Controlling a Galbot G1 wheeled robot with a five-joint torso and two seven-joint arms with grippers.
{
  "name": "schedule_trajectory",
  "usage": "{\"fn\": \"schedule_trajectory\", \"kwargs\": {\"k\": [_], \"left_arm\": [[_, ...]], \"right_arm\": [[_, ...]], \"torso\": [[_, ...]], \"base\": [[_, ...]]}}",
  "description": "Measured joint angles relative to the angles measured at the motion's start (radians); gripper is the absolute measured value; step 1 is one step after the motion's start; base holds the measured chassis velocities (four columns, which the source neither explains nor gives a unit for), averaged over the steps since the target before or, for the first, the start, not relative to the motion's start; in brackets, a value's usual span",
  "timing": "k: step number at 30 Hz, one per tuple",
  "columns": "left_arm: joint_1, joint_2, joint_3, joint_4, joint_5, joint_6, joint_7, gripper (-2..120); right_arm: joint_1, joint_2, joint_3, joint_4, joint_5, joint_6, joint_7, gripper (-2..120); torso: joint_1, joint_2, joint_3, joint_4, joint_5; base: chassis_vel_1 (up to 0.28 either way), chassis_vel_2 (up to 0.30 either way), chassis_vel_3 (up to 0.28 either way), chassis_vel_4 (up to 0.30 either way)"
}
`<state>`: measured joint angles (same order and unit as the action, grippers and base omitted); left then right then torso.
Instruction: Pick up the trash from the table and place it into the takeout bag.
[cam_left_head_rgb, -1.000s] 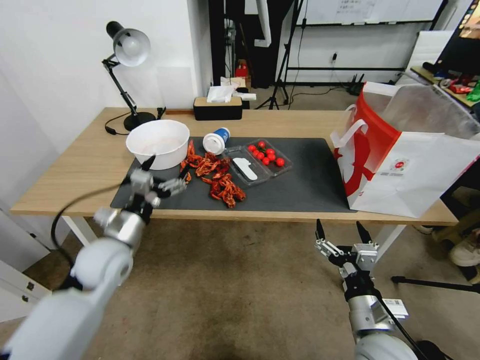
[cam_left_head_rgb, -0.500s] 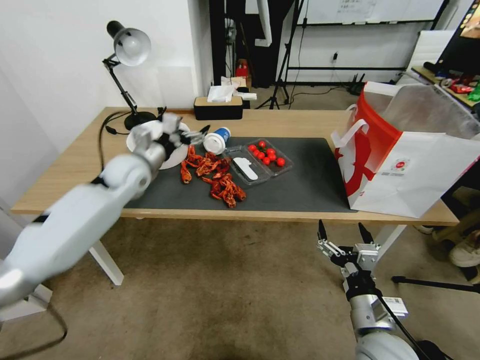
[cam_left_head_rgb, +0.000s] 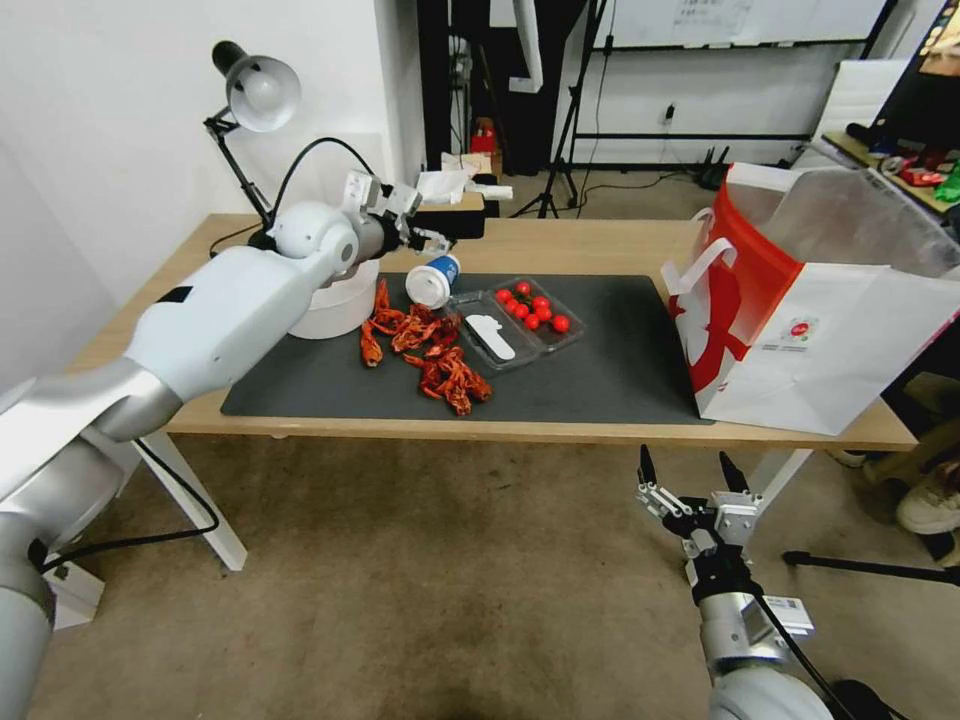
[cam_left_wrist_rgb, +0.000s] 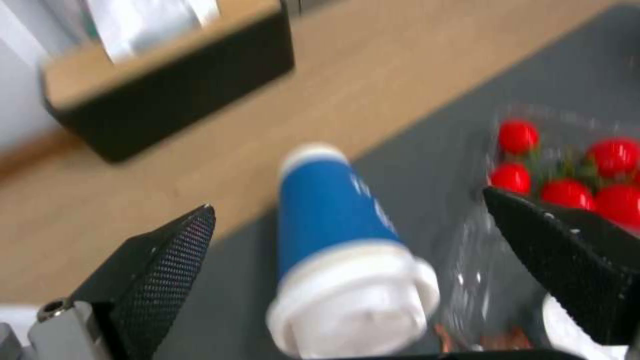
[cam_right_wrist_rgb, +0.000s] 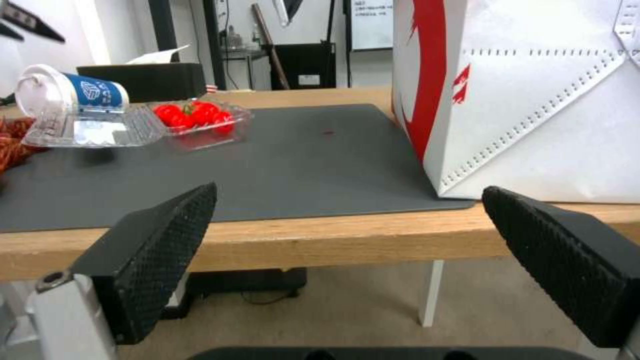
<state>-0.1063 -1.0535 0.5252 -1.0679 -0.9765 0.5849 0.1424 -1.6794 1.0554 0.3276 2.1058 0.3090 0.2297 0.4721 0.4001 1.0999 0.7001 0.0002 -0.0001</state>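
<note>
A blue-and-white paper cup (cam_left_head_rgb: 432, 281) (cam_left_wrist_rgb: 340, 250) lies on its side on the dark mat (cam_left_head_rgb: 600, 360) of the table (cam_left_head_rgb: 600, 245), its lidded mouth facing me. My left gripper (cam_left_head_rgb: 432, 240) (cam_left_wrist_rgb: 347, 200) hovers open just above and behind it, one finger on each side. Red scraps (cam_left_head_rgb: 430, 355) lie in front of the cup. A white bowl (cam_left_head_rgb: 335, 305) is partly hidden behind my left arm. The takeout bag (cam_left_head_rgb: 800, 300) (cam_right_wrist_rgb: 533, 100) stands open at the table's right end. My right gripper (cam_left_head_rgb: 684, 460) (cam_right_wrist_rgb: 350, 190) is open, in front of the table's front edge.
A clear clamshell box (cam_left_head_rgb: 515, 325) with cherry tomatoes (cam_left_wrist_rgb: 567, 170) lies right of the cup. A black tissue box (cam_left_head_rgb: 440, 215) (cam_left_wrist_rgb: 167, 90) and a desk lamp (cam_left_head_rgb: 255, 95) stand at the back. A wall runs along the left.
My left arm has swung from the table's front edge, across the bowl, to above the paper cup. The right arm has barely moved.
</note>
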Motion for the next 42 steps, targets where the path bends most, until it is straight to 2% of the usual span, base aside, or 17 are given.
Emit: {"fn": "schedule_trajectory", "kwargs": {"k": [1, 2, 5, 7, 9, 11, 14, 21, 31, 42], "left_arm": [[0.0, 0.0, 0.0, 0.0, 0.0, 0.0, 0.0, 100], [-0.003, -0.011, 0.002, 0.018, 0.001, 0.047, 0.01, 100], [-0.001, -0.025, 0.0, 0.031, -0.011, 0.083, 0.012, 100], [0.002, -0.031, -0.007, 0.032, -0.039, 0.101, -0.006, 100], [0.005, -0.042, -0.013, 0.042, -0.084, 0.128, -0.052, 100], [0.006, -0.044, -0.013, 0.044, -0.095, 0.134, -0.063, 100], [0.015, -0.052, -0.013, 0.044, -0.133, 0.15, -0.111, 100], [0.024, -0.069, -0.013, 0.063, -0.172, 0.155, -0.166, 100], [0.031, -0.09, -0.02, 0.118, -0.188, 0.151, -0.18, 100], [0.053, -0.098, -0.043, 0.121, -0.196, 0.148, -0.201, 100]], "right_arm": [[0.0, 0.0, 0.0, 0.0, 0.0, 0.0, 0.0, 100], [0.001, 0.0, 0.0, -0.001, 0.0, 0.001, 0.0, 100], [0.003, 0.0, -0.003, -0.002, 0.0, 0.001, 0.001, 100], [0.002, -0.001, -0.003, -0.002, 0.0, 0.001, 0.001, 100], [0.0, -0.002, -0.002, -0.003, 0.0, 0.002, 0.001, 100], [0.0, -0.003, -0.002, -0.003, 0.0, 0.002, 0.001, 100], [0.001, -0.004, -0.001, -0.004, 0.002, 0.005, 0.001, 100], [0.008, -0.007, -0.002, -0.01, 0.005, 0.005, 0.001, 100], [0.005, -0.003, -0.005, -0.013, 0.006, 0.007, 0.0, 100], [-0.001, -0.001, -0.001, -0.01, 0.005, 0.008, 0.001, 100]], "torso": [[0.0, 0.0, 0.0, 0.0, 0.0], [0.0, 0.0, 0.0, -0.0001, 0.0001], [0.0, 0.0, 0.0, -0.0001, 0.0001], [0.0, 0.0, 0.0, -0.0001, 0.0], [0.0, 0.0, 0.0, -0.0003, 0.0001], [0.0, 0.0, 0.0, -0.0002, 0.0], [0.0, 0.0, 0.0, -0.0002, 0.0001], [0.0, 0.0, 0.0, -0.0002, 0.0001], [0.0, 0.0, 0.0, -0.0002, 0.0], [0.0, 0.0, 0.0, -0.0002, 0.0]], "base": [[0.0, 0.0, 0.0, 0.0], [0.0, 0.0, 0.0, 0.0], [0.0, 0.0, 0.0, 0.0], [0.0, 0.0, 0.0, 0.0], [0.0, 0.0, 0.0, 0.0], [0.0, 0.0, 0.0, 0.0], [0.0, 0.0, 0.0, 0.0], [0.0, 0.0, 0.0, 0.0], [0.0, 0.0, 0.0, 0.0], [0.0, 0.0, 0.0, 0.0]]}}
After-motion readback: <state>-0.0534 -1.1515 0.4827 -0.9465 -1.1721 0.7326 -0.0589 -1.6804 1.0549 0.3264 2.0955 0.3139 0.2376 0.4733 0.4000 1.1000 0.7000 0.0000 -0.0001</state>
